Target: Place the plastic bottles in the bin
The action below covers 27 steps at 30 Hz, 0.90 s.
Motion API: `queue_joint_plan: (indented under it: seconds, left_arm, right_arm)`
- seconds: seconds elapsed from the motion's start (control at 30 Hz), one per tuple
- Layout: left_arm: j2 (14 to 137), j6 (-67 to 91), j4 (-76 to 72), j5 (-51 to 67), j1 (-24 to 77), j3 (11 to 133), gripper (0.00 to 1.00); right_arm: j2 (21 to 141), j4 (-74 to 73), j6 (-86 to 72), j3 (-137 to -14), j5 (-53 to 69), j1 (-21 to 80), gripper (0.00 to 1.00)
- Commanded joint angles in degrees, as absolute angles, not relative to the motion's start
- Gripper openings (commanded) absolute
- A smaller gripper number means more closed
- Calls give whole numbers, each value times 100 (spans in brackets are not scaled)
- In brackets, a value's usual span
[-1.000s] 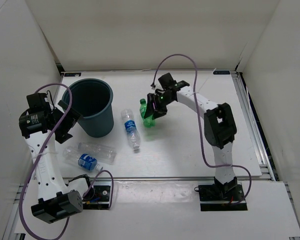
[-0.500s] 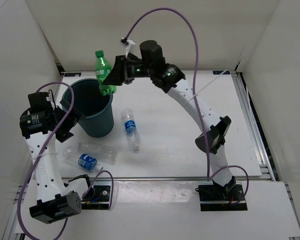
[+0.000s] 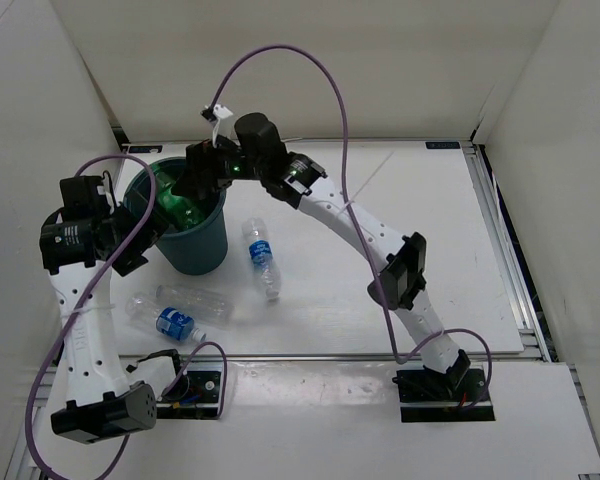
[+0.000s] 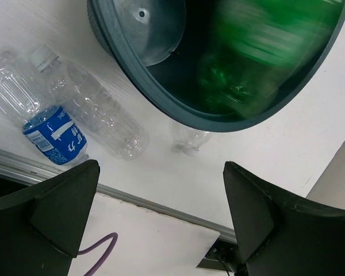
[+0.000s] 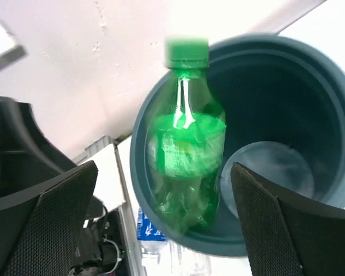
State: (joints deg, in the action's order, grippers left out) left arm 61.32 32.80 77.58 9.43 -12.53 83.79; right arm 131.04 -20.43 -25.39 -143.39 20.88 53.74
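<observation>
Broadly, the white bench carries everything. The dark teal bin stands upright near its far-left corner.

The right arm reaches across the bench from the near-right side, and the right pincer hangs over the far rim of the bin, pointing nearly level to the left across it. Its fingers are spread wide. The green bottle shows in the gap between them, touching neither. It is blurred, with its green cap towards the bin's far-left rim and its body over the bin's mouth. From above it reads only as a green glow inside the bin, directly below this pincer.

The left pincer sits just beside the bin's left wall, clear of the bench, with its fingers also spread wide. It grips nothing. Its camera looks down at a slant into the bin's mouth, where the green bottle is a smear.

Near the front-left corner, what look like two clear bottles lie flat, side by side and touching. One is a blue-labelled clear bottle nearer the front edge. The other is a white-capped clear bottle just behind it. Both are well apart from either pincer.

A shorter clear bottle with a blue label lies flat just right of the bin, towards the bench's middle, with its cap pointing at the near edge.
</observation>
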Motion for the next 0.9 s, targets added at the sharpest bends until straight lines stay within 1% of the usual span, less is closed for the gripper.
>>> queue_joint_plan:
  seconds: [0.0, 0.03, 0.07, 0.13, 0.17, 0.23, 0.27, 0.33, 0.37, 0.4, 0.5, 0.53, 0.6, 0.7, 0.77, 0.87]
  left_arm:
    - [6144, 3173, 8191, 870, -1222, 8621, 100]
    - [6144, 3173, 8191, 870, -1169, 8622, 100]
    - [6144, 3173, 8191, 809, -1169, 8718, 100]
    - [6144, 3173, 8191, 809, -1169, 8798, 100]
    - [6144, 3173, 8191, 730, -1169, 8798, 100]
    - [6091, 3226, 8113, 729, -1169, 8798, 100]
    - [6021, 3156, 8008, 930, -1169, 8798, 100]
    - [5828, 3155, 7735, 1054, -1169, 8641, 100]
    - [5731, 3155, 7595, 1116, -1169, 8544, 100]
    - [5504, 3155, 7437, 1255, -1169, 8308, 100]
    - [5256, 3524, 7067, 1466, -1169, 8069, 100]
    - [5256, 3577, 7066, 1546, -1169, 8068, 100]
    - [5378, 3883, 7372, 1608, -1169, 8068, 100]
    - [5756, 3964, 7724, 1818, -1169, 8130, 100]
    - [6002, 3798, 7778, 2231, -1169, 8068, 100]
    - [5933, 3735, 7560, 2522, -1169, 7928, 100]
  right_arm:
    - [12245, -1976, -1899, -14947, 1680, 5405, 100]
    - [11947, -1978, -1820, -14820, 1339, 5405, 100]
    - [11187, -1743, -1663, -14505, 1049, 5405, 100]
    - [10602, -1635, -1600, -13715, 538, 5231, 100]
    - [10269, -1905, -1652, -13607, 536, 5099, 100]
    - [10021, -2310, -1670, -13343, 938, 4738, 98]
    - [9759, -2486, -1566, -12715, 1010, 4737, 98]
    - [9563, -2653, -1189, -11983, 1124, 4737, 98]
    - [9510, -2854, -1187, -11362, 1316, 4737, 98]
    - [9458, -2926, -1134, -11042, 1371, 4737, 98]
    - [9579, -3285, -1493, -10277, 1153, 4737, 98]
    - [9806, -3400, -1546, -10222, 1221, 4737, 100]
    - [10071, -3620, -1651, -10222, 1344, 4737, 100]
    - [10537, -3621, -1714, -10107, 2099, 4685, 100]
    - [10923, -3568, -1802, -10212, 2293, 4685, 100]
    - [11398, -3516, -1802, -10432, 2698, 4685, 100]
